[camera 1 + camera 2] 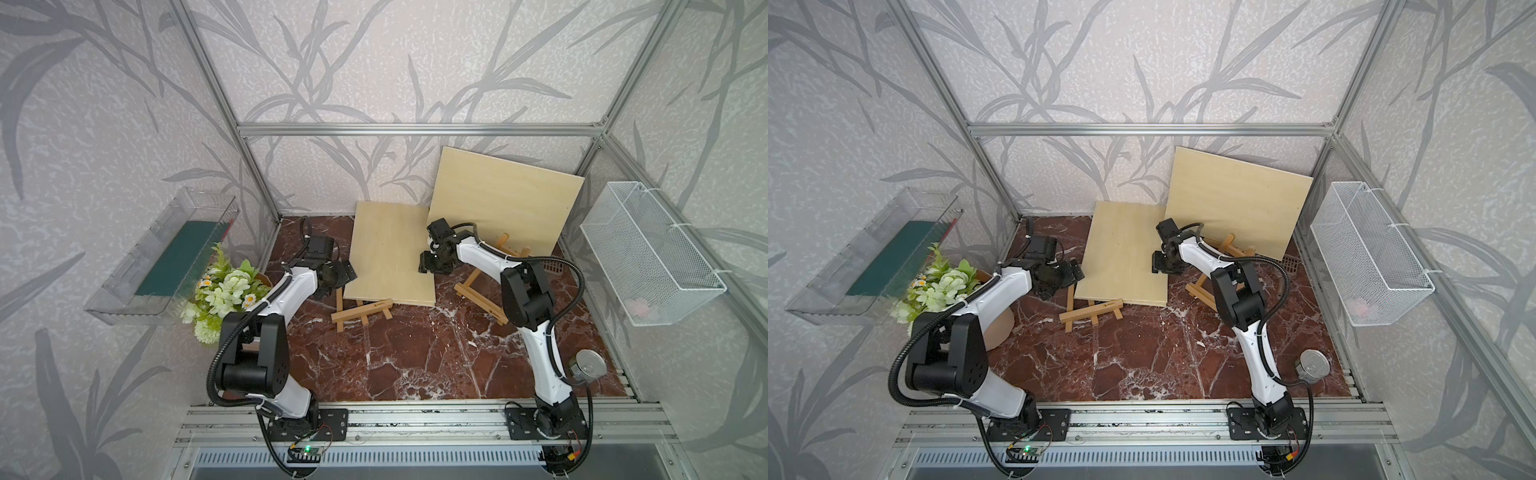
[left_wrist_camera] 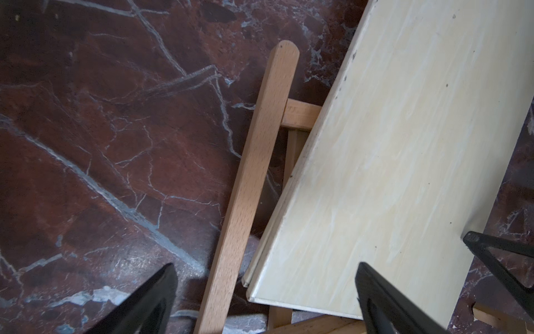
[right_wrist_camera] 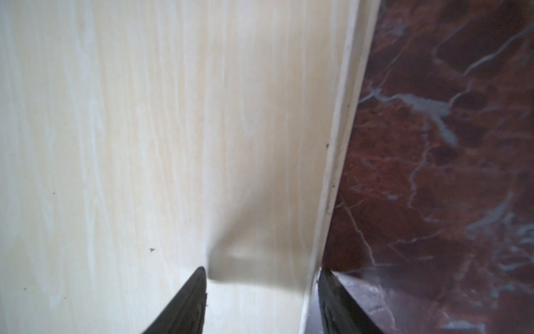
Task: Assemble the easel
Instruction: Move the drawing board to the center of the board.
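Finding: the small easel (image 1: 360, 314) lies flat on the marble tabletop (image 1: 395, 357), near its middle. Only its ledge bar and leg ends show in both top views. The rest is covered by the smaller board (image 1: 390, 253), which lies tilted on top of it. A second easel (image 1: 478, 291) lies to the right under your right arm, and the larger board (image 1: 503, 199) leans against the back wall above it.

Jaws: your left gripper (image 1: 344, 275) hangs at the smaller board's left edge with its jaws released and spread wide, holding nothing. In the left wrist view they span an easel leg (image 2: 254, 179) and the board's corner. Your right gripper (image 3: 261, 270) has its jaws partly apart, one over the board's face and one past its right edge. They are not clamped on it.

Handling, as judged: the board looks thin, stiff and light, with a smooth face that gives little purchase. Take it across its thickness at an edge, not on the flat. The easel's slim wooden strips should be light and rigid, though probably loose where they are jointed. It is likely to skid on the polished stone. Grip a single leg or the ledge bar, and steady it with your other arm.
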You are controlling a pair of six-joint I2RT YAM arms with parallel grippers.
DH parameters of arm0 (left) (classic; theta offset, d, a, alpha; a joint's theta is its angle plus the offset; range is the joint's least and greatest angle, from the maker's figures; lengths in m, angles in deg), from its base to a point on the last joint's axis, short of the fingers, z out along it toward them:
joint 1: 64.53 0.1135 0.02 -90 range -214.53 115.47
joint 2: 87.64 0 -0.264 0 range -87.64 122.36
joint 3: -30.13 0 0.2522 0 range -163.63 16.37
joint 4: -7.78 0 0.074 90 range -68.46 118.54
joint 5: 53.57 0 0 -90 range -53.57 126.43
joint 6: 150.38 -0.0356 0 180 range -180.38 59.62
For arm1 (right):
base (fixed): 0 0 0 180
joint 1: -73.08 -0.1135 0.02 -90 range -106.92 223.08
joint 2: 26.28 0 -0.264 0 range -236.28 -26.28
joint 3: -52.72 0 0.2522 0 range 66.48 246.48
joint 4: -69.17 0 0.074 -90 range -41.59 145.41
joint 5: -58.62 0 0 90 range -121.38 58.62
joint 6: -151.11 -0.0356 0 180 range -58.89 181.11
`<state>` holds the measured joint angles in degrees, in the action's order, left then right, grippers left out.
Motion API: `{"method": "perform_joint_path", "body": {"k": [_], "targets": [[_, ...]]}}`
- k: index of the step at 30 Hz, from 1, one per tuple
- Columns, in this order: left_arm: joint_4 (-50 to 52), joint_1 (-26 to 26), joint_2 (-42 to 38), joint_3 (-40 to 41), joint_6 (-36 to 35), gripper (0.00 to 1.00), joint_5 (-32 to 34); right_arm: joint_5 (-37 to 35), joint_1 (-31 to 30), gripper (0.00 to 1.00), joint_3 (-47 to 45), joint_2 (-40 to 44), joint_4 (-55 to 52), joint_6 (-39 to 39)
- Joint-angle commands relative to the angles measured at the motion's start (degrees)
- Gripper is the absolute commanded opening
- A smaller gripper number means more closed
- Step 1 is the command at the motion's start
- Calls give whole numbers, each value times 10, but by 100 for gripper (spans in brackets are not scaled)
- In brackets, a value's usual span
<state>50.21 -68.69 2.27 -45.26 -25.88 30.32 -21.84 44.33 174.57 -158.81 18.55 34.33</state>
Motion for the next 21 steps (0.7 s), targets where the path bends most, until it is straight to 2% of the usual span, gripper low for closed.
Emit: {"method": "perform_joint_path", "body": {"k": [1,12,21], "targets": [[4,2,6,8,-1,97,0,-23,-10,61,21,-6,-23,20],[-8,12,6,16,7,97,-11,49,-10,61,36,-33,-2,11],[-28,39,15,32,4,98,-25,153,-20,61,46,-39,64,17]]}}
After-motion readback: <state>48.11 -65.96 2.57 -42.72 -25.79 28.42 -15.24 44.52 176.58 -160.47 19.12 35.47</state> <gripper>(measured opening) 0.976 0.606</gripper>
